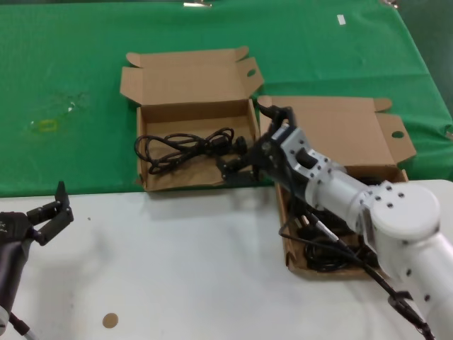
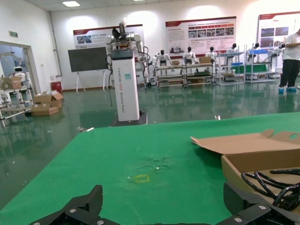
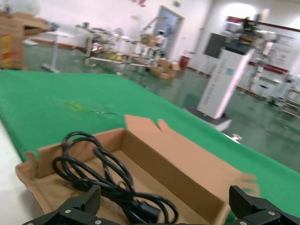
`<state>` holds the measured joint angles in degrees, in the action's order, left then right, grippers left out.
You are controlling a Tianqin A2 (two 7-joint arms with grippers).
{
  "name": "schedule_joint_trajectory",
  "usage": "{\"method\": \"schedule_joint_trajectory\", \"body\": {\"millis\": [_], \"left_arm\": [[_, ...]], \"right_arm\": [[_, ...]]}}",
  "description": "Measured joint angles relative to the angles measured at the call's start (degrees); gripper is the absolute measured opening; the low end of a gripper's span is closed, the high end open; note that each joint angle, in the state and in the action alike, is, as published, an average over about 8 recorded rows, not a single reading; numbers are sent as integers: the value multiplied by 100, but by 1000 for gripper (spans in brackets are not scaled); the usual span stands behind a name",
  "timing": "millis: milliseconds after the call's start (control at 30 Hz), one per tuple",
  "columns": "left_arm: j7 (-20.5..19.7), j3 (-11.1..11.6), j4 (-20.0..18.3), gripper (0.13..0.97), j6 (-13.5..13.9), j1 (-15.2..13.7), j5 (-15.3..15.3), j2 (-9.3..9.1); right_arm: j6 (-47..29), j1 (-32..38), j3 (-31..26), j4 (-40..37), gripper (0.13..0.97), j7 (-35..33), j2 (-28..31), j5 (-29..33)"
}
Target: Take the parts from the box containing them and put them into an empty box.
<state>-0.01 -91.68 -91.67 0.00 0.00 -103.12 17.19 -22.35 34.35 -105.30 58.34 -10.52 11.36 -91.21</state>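
The left box (image 1: 170, 110), the squarer one with an oval hole in its lid flap, holds one coiled black power cord (image 1: 187, 149). My right gripper (image 1: 236, 157) hangs open over that box's right end, with nothing between its fingers. In the right wrist view the cord (image 3: 108, 178) lies in the tray (image 3: 187, 164) just beyond my right gripper (image 3: 164, 220). The longer box (image 1: 340, 127) with a round hole stands to the right; more cords (image 1: 333, 249) show in it, partly hidden by my right arm. My left gripper (image 1: 49, 216) waits open over the white table; (image 2: 164, 220) marks it in the left wrist view.
Both boxes sit where the green cloth (image 1: 71, 57) meets the white table (image 1: 177, 262). A small brown disc (image 1: 110, 320) lies on the white table near the front. A yellowish mark (image 1: 48, 126) shows on the cloth at the left.
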Motion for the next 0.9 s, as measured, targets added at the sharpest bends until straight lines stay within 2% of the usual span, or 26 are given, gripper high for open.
{"method": "schedule_joint_trajectory", "body": {"millis": [100,400,900], "left_arm": [[0,0,0,861,0,0,0,0],[0,0,0,948,0,0,0,0],[0,0,0,966,0,0,-1,0]], "right_arm": [[214,-329,131,319,966,101,56,-114],[859,-1321,524,1280,966,404,224,-458],[1899,-2919,1158,2831,966,894,495,-1013]]}}
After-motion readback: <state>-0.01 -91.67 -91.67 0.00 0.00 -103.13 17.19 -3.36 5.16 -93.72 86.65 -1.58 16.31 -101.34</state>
